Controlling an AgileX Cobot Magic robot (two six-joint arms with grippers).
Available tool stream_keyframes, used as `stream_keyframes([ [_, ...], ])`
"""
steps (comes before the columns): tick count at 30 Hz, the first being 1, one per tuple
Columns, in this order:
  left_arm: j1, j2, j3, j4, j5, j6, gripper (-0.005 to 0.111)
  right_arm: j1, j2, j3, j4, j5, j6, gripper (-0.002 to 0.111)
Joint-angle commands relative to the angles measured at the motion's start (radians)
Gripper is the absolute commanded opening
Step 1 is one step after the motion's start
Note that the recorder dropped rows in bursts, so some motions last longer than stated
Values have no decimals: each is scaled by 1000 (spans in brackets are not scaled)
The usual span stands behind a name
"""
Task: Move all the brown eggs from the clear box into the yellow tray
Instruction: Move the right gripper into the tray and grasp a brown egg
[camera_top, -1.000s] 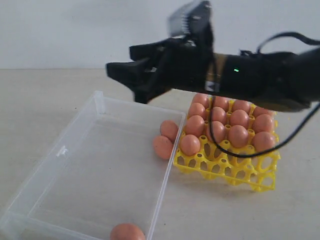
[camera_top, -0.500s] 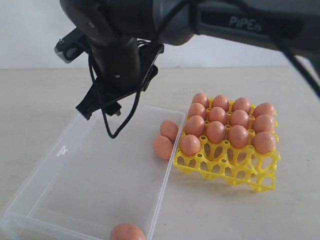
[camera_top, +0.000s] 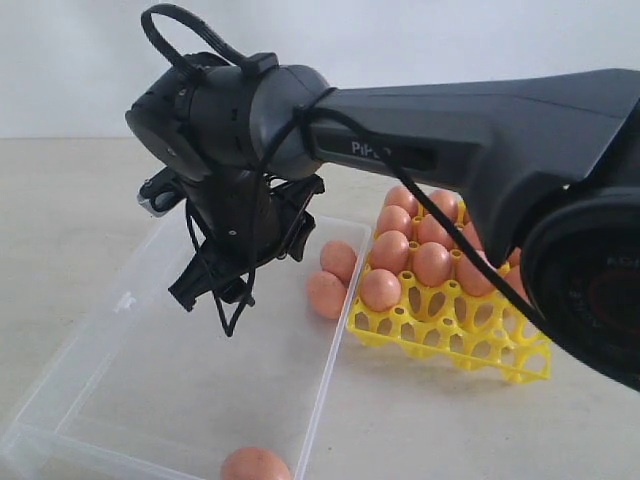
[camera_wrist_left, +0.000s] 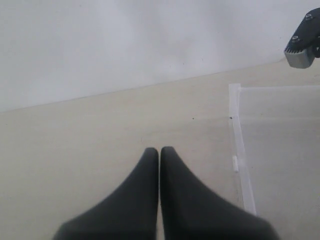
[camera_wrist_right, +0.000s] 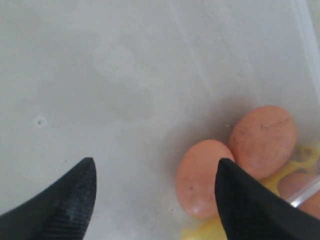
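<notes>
The right gripper (camera_wrist_right: 155, 162) hangs over the clear box (camera_top: 120, 300) with its jaws spread wide and empty. The left gripper (camera_wrist_left: 159, 150) is pressed closed on nothing, outside the box.

In the exterior view, 2 brown eggs (camera_wrist_right: 204, 177) lie touching each other at about 3 o'clock from the right gripper. They sit against the box wall next to the yellow tray (camera_top: 470, 345). A third egg (camera_top: 255, 465) rests at the box's 6 o'clock edge.

Each egg looks light, rigid, smooth and brittle, and likely to roll. It is best pinched gently across its narrow waist. Between the touching 2 there seems to be no gap for a finger, so the free sides look safer.
</notes>
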Motion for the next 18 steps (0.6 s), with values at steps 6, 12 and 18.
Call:
stream_keyframes([
  [6, -2, -1, 3, -4, -7, -7, 1, -3, -4, 20, -12, 4, 23, 65],
  [12, -2, -1, 3, -4, -7, -7, 1, -3, -35, 146, -68, 4, 8, 65],
  [18, -2, -1, 3, -4, -7, -7, 1, -8, -23, 191, -215, 4, 63, 65],
])
